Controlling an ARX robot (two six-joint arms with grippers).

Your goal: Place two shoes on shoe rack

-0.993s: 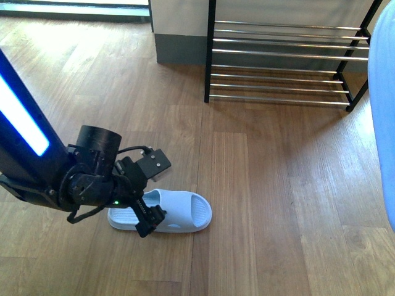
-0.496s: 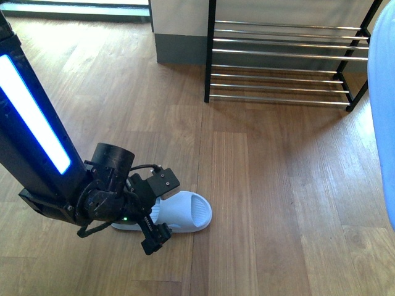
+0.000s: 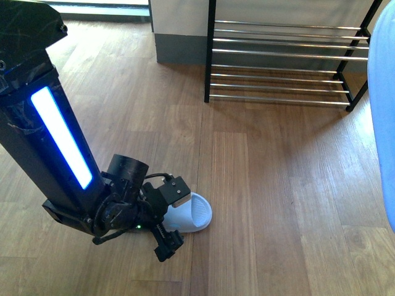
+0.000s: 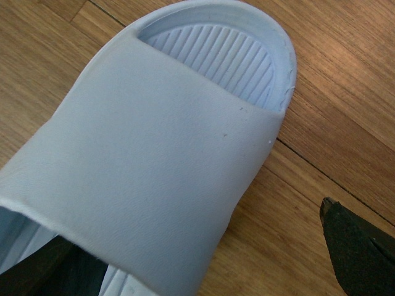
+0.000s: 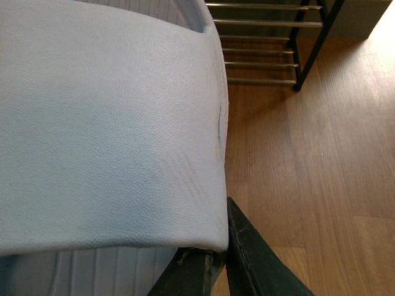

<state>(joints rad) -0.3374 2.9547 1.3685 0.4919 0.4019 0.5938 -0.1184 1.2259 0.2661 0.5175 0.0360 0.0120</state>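
Two pale blue-white foam slides show. One slide [image 3: 196, 213] lies flat on the wood plank floor [image 3: 278, 185], well short of the rack [image 3: 278, 68]; only its rounded toe shows past the left gripper [image 3: 168, 229], which sits low against it. Up close, its broad smooth strap arches over a ribbed footbed, and the black jaws stand apart — one tucked at the strap's edge, the other clear over bare wood, gripping nothing. The other slide [image 5: 105, 123], finely pebbled, fills the right wrist view, raised above the floor, with the right gripper [image 5: 217, 268] clamped on its strap edge. The rack is thin chrome bars in a black frame.
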